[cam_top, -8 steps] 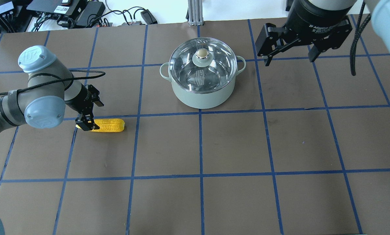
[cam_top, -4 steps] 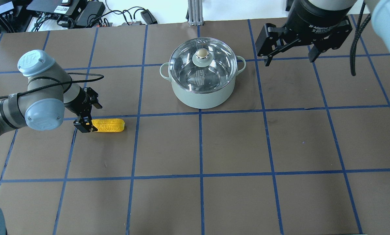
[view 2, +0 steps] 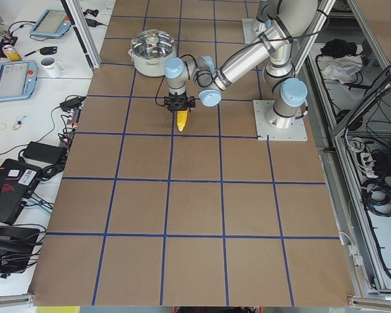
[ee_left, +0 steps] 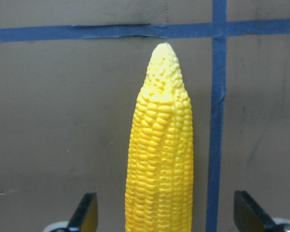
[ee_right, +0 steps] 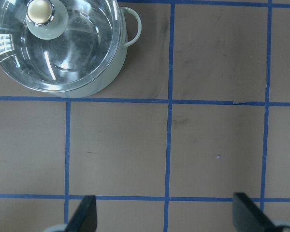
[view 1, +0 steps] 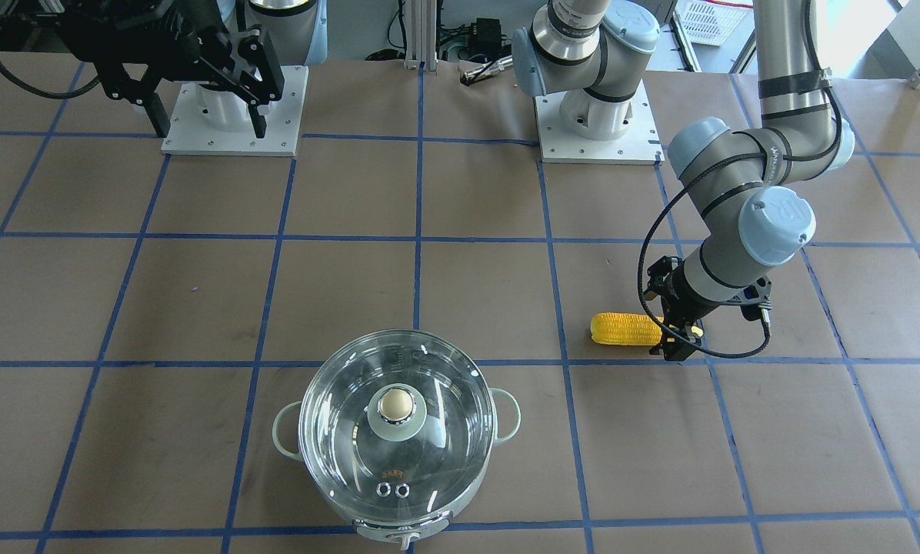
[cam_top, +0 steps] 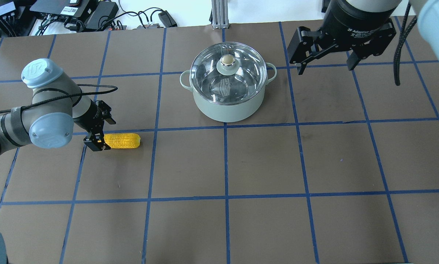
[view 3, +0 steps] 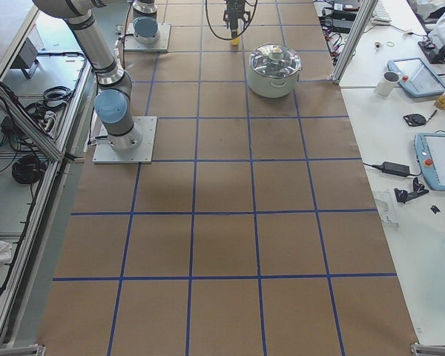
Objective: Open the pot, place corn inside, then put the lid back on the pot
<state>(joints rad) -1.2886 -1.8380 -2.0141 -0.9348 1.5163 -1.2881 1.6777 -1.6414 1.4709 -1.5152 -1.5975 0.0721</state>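
Yellow corn lies between spread jaws of the left end effector.

You lose the corn's wide end below the left wrist view's bottom edge, and overhead the left gripper covers the narrow tip. The pot and its lid run off the right wrist view's top and left edges.

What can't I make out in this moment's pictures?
End of the corn at the left gripper: covered by the gripper in the overhead view, the other end cut off by the bottom edge in the left wrist view.
Inside of the pot: reflections on the lid blur it in the overhead and front-facing views.
Front knob of the pot: clipped by the bottom edge in the front-facing view.
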